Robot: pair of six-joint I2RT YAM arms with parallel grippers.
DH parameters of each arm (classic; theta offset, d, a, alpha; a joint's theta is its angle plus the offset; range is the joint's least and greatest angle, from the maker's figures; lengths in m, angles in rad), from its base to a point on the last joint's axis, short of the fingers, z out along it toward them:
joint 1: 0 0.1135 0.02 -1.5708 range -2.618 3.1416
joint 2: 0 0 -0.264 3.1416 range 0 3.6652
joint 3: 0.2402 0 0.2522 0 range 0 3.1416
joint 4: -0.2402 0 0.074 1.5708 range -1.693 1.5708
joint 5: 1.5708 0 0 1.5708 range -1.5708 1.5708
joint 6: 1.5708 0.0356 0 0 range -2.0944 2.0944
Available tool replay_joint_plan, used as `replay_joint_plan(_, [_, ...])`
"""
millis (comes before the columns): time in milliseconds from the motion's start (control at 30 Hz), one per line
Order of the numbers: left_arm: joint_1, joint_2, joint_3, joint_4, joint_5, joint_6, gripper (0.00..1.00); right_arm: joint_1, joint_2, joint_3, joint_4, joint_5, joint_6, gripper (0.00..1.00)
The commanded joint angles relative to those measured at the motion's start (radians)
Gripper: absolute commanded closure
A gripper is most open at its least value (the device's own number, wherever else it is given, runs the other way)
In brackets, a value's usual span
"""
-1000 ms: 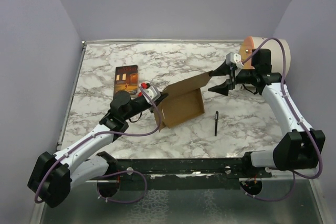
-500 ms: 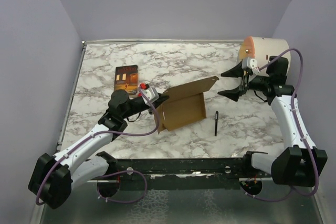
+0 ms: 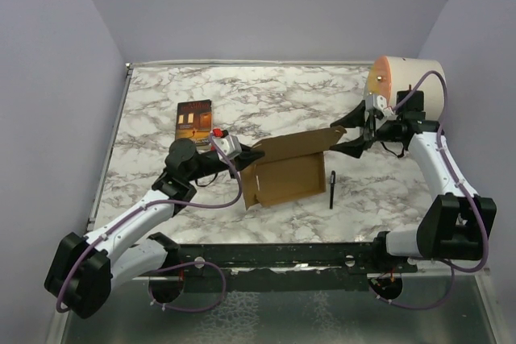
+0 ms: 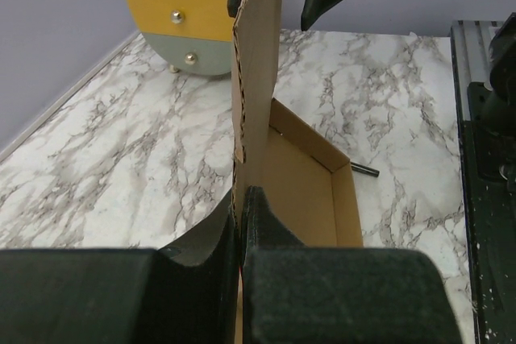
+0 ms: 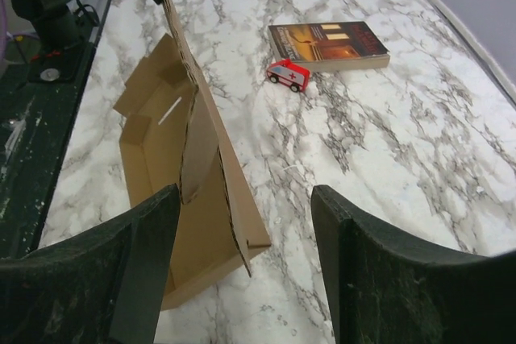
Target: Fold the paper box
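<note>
Upper left, a dark glossy book (image 3: 194,121) sits on the marble-look table (image 3: 161,94). The left gripper (image 3: 253,151) is pinched tight on the thin raised flap of the paper box (image 3: 286,176). The box is plain brown corrugated cardboard with a ragged die-cut edge, dead centre. A slim black pen (image 3: 331,189) lies just right of it. The right gripper (image 3: 339,139) gapes wide around the flap's far end, gripping nothing.

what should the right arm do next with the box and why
Probably shut the right gripper on the raised flap of the paper box: its open fingers straddle the flap's far end, while the left gripper pinches the near end, so both ends would be held for folding.
</note>
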Motion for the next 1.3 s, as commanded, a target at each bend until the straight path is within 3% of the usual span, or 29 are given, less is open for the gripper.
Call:
replay_joint_plan(0, [0.006, 0.02, 0.002, 0.067, 0.058, -0.032, 1.0, 0.032, 0.012, 0.032, -0.121, -0.052, -0.106, 0.36])
replay_joint_plan(133, [0.006, 0.035, 0.004, 0.073, 0.066, -0.039, 1.0, 0.036, 0.001, 0.023, -0.118, -0.053, -0.105, 0.47])
replay_joint_plan(333, [0.006, 0.046, 0.004, 0.086, 0.061, -0.047, 1.0, 0.043, -0.003, 0.017, -0.12, -0.053, -0.103, 0.71])
replay_joint_plan(633, [0.006, 0.043, -0.002, 0.093, 0.036, -0.057, 1.0, 0.043, -0.017, 0.016, -0.147, -0.07, -0.127, 0.97])
replay_joint_plan(800, [0.006, 0.027, -0.015, 0.089, -0.021, -0.072, 0.99, 0.043, -0.041, 0.014, -0.154, -0.074, -0.126, 0.99])
replay_joint_plan(967, [0.006, -0.035, -0.049, 0.056, -0.143, -0.111, 0.7, 0.043, -0.092, -0.005, -0.058, -0.029, 0.037, 0.99])
replay_joint_plan(1167, [0.008, -0.189, -0.102, -0.1, -0.37, -0.213, 0.52, 0.042, -0.166, -0.069, 0.081, 0.013, 0.176, 0.99])
replay_joint_plan(1267, [0.008, -0.284, -0.122, -0.219, -0.515, -0.281, 0.49, 0.042, -0.168, -0.073, 0.093, 0.034, 0.188, 0.99])
